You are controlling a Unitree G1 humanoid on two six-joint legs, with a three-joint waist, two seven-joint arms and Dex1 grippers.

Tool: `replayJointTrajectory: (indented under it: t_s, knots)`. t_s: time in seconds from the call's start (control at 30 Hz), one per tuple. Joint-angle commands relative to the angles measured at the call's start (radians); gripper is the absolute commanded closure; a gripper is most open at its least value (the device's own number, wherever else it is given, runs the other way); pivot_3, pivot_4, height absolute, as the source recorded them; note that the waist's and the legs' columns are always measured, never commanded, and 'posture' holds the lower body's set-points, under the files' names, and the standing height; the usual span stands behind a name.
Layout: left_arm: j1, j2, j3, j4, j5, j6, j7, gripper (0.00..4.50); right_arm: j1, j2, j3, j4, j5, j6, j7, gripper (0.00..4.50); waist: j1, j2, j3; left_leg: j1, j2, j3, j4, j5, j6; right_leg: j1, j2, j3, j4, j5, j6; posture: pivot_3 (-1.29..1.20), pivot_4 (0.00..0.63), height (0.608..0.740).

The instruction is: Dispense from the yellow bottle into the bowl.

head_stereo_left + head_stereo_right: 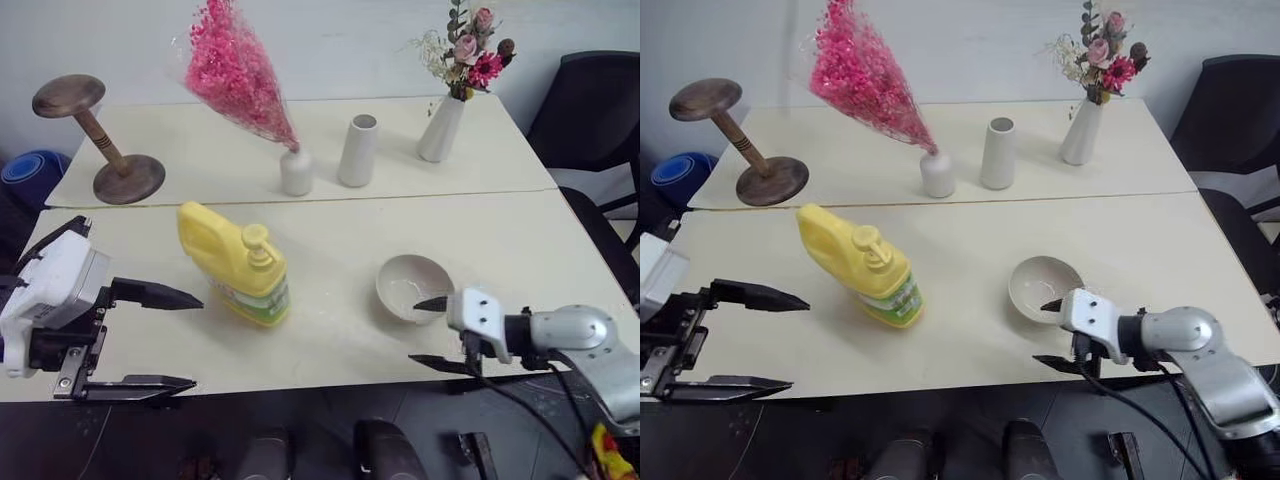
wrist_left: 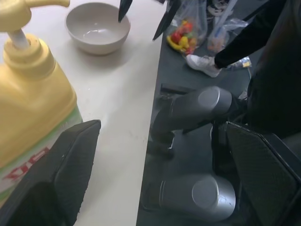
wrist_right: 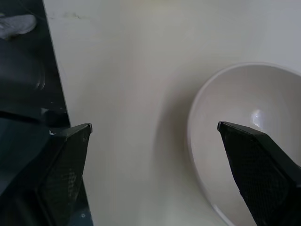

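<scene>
The yellow bottle [image 1: 240, 265] stands upright between both grippers, left of the bowl [image 1: 412, 287]. The left gripper [image 1: 160, 338], jaws wide and empty, is nearer the bottle. The right gripper [image 1: 430, 333], jaws wide, is placed at the bowl's near rim.

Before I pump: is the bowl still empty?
Empty: the bowl shows a bare, smooth off-white inside, also seen past the right claw.

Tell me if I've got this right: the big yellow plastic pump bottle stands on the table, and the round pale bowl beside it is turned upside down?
Not quite. The round pale bowl sits right way up, its smooth off-white inside facing upward, as the left eye view shows. The rest holds: the big yellow plastic pump bottle stands on the table, with the bowl beside it.
</scene>
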Motion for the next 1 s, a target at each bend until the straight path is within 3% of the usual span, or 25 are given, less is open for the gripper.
replayJointTrajectory:
  t_s: [0.03,0.1,0.33,0.4,0.63,0.8,1.0]
  knots:
    - [-0.080,0.025,-0.086,0.020,0.003,-0.029,-0.014,0.00,-0.031,0.054,0.065,0.043,-0.091,-0.006,-0.089,0.97,0.000,0.000,0.000,0.000,0.000,0.000,0.000,0.000,0.000,0.000,0.000,0.000,0.000,0.000,0.000,0.00,0.150,0.740]
    - [-0.120,0.028,-0.120,0.022,0.008,-0.030,-0.014,0.00,-0.048,0.079,0.074,0.064,-0.106,0.006,-0.114,1.65,0.001,0.000,0.000,0.000,-0.001,0.000,0.000,0.000,0.000,-0.001,0.002,0.000,0.001,0.000,0.000,0.00,0.150,0.740]
    - [-0.184,0.018,-0.175,0.025,0.038,-0.023,-0.013,0.00,-0.058,0.092,0.101,0.097,-0.131,-0.011,-0.114,1.65,0.003,0.000,0.000,-0.001,-0.002,0.001,0.000,0.000,0.001,-0.001,0.002,0.000,0.002,0.000,0.000,0.00,0.150,0.740]
    - [-0.195,0.014,-0.187,0.023,0.046,-0.025,-0.008,0.00,-0.061,0.101,0.103,0.112,-0.132,-0.026,-0.112,2.01,0.003,0.000,0.000,0.000,-0.002,0.001,0.001,0.000,0.001,-0.001,0.002,0.001,0.003,0.000,0.000,0.00,0.150,0.740]
    - [-0.237,-0.003,-0.192,0.029,0.029,0.001,0.027,0.00,-0.063,0.096,0.103,0.124,-0.125,-0.060,-0.077,4.33,0.002,0.000,0.000,0.000,-0.002,0.001,0.001,0.000,0.002,-0.001,0.003,0.001,0.005,0.000,0.000,0.00,0.150,0.740]
    - [-0.365,-0.019,-0.171,0.094,-0.121,0.096,0.126,0.00,-0.089,0.076,0.088,0.096,-0.105,-0.066,-0.034,4.42,0.004,-0.001,0.001,0.000,-0.002,0.000,0.002,0.000,0.002,-0.001,0.003,0.001,0.006,0.000,0.000,0.00,0.150,0.740]
    - [-0.618,0.006,-0.225,0.292,-0.190,0.160,0.197,0.00,-0.231,-0.053,0.076,-0.016,0.013,-0.108,0.226,4.42,0.002,-0.002,0.001,0.000,-0.002,0.000,0.004,0.000,0.002,-0.001,0.003,0.000,0.008,0.000,0.001,0.00,0.150,0.740]
